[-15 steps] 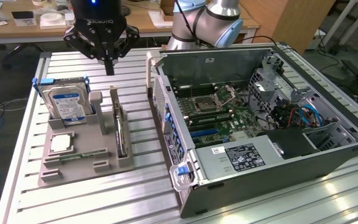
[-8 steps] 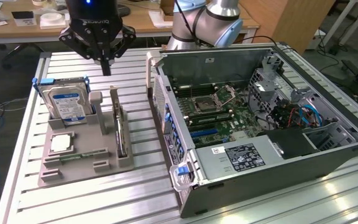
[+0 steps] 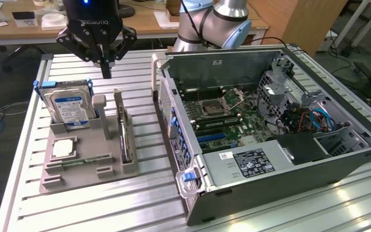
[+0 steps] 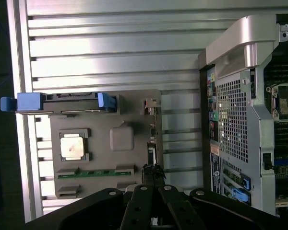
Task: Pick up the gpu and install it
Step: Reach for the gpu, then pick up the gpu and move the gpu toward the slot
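On the exterior view's left, a grey tray (image 3: 89, 159) sits on the slotted metal table (image 3: 140, 193). At the tray's far left corner a hard drive (image 3: 71, 108) with a blue-white label stands on edge in blue rails. Nearer, a square processor chip (image 3: 63, 148) lies flat, and just in front of it a narrow green memory stick (image 3: 77, 163) rests along the tray's near edge.

Along the tray's right edge, the gpu (image 3: 123, 133) stands upright on its long edge in a slot, its metal bracket at the far end. Nothing grips it.

The gripper (image 3: 107, 71) hangs in the air above the far part of the tray, clear of everything on it. Its fingers are pressed together into a point and carry nothing.

Further right, just beside the tray, the computer case (image 3: 237, 203) lies on its side with its panel off and the motherboard showing.
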`<state>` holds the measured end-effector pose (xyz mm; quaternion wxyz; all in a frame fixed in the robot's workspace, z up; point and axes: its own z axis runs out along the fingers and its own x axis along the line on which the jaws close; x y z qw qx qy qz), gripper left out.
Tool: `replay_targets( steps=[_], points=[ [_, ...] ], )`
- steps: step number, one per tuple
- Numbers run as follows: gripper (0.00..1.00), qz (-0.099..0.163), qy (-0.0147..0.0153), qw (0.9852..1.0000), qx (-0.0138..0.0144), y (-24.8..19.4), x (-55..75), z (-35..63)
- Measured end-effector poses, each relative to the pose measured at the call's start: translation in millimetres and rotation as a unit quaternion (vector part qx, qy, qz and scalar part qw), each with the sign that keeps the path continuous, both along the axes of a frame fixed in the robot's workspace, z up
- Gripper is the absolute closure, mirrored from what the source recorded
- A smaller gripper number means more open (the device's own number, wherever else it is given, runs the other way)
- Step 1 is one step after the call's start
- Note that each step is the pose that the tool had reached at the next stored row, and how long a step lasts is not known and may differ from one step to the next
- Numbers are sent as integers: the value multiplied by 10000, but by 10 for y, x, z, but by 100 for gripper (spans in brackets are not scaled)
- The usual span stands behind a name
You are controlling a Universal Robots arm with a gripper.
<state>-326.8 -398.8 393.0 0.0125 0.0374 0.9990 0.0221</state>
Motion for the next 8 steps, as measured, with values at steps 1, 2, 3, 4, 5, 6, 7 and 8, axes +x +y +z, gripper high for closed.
replay_targets(
  steps=[1, 2, 3, 4, 5, 6, 7, 8],
  points=[
    [89, 0, 0, 10000, 0, 0, 0, 0],
    [89, 0, 0, 10000, 0, 0, 0, 0],
    [89, 0, 0, 10000, 0, 0, 0, 0],
    [89, 0, 0, 10000, 0, 0, 0, 0],
    [89, 0, 0, 10000, 0, 0, 0, 0],
    [89, 0, 0, 10000, 0, 0, 0, 0],
    [89, 0, 0, 10000, 0, 0, 0, 0],
    [89, 0, 0, 10000, 0, 0, 0, 0]
  ],
)
